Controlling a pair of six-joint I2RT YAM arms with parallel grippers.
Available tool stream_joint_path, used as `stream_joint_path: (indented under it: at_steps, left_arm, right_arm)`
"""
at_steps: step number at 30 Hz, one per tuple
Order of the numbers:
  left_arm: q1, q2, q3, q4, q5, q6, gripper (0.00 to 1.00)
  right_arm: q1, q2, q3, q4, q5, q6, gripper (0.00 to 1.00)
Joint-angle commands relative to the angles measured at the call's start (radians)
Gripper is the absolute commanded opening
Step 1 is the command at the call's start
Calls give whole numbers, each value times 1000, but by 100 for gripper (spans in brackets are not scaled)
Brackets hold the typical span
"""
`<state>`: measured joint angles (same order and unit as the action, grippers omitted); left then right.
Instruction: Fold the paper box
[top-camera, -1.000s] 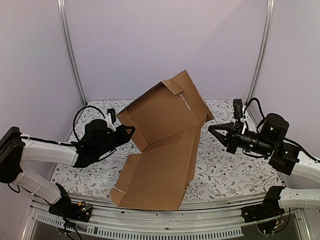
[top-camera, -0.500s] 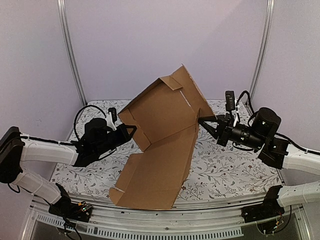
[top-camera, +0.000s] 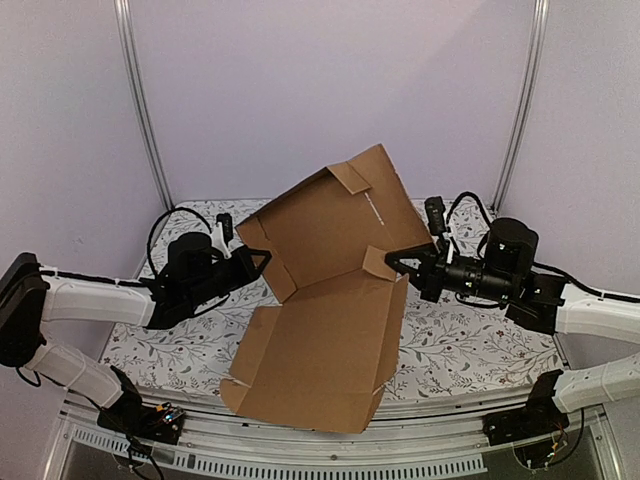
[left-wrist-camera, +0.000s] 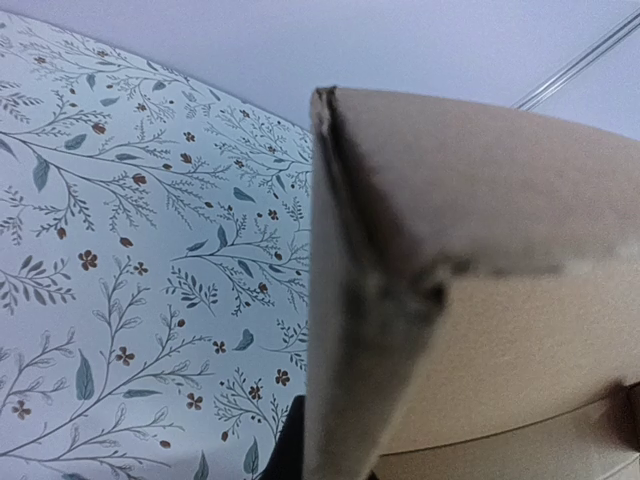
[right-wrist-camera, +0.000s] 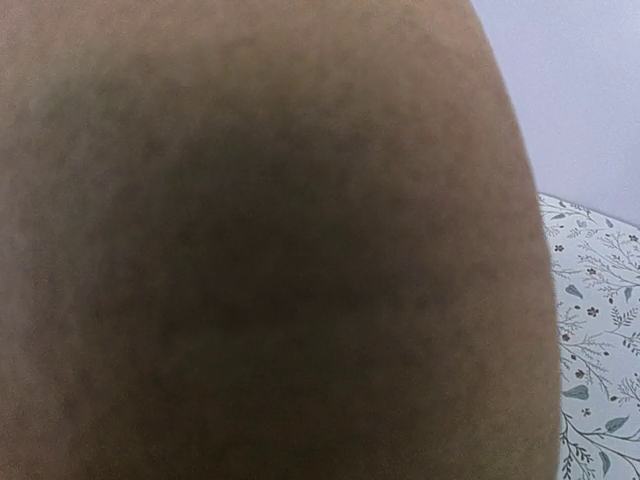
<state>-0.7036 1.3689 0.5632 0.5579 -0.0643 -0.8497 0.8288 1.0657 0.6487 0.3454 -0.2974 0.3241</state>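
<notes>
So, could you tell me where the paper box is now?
The paper box sits centre-frame in the top view, between the left end effector and right end effector.

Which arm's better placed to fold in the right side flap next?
Right. The right fingers, shut, touch that flap of the paper box; the left fingers look clamped on its left edge, anchoring it.

No word, label, brand mark or number can be read in any view. The paper box (top-camera: 330, 335) shows plain brown cardboard on every visible panel, and the counter (top-camera: 455, 345) under it carries only a printed pattern of sprigs, leaves and small flowers, with no lettering.
</notes>
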Motion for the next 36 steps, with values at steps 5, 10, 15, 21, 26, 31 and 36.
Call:
stream_joint_path:
  at_steps: [5, 10, 15, 21, 26, 31, 36]
  left_arm:
    - [38, -2, 68, -14, 102, 5, 0]
    - [47, -1, 70, -17, 115, 3, 0]
    - [51, 3, 77, -33, 127, 4, 0]
    - [56, -8, 77, -72, 100, 27, 0]
    - [56, -30, 60, -111, 15, 57, 0]
    - [58, -67, 38, -155, -99, 86, 0]
    - [58, -120, 12, -200, -213, 102, 0]
  right_arm:
    - [8, -50, 27, -400, 142, -151, 0]
    - [8, -56, 22, -474, 195, -173, 0]
    - [9, -55, 41, -491, 225, -181, 0]
    - [9, -92, 62, -494, 221, -182, 0]
    - [8, -162, 56, -508, 203, -168, 0]
    - [9, -255, 68, -533, 135, -141, 0]
    - [8, -328, 92, -533, 60, -107, 0]
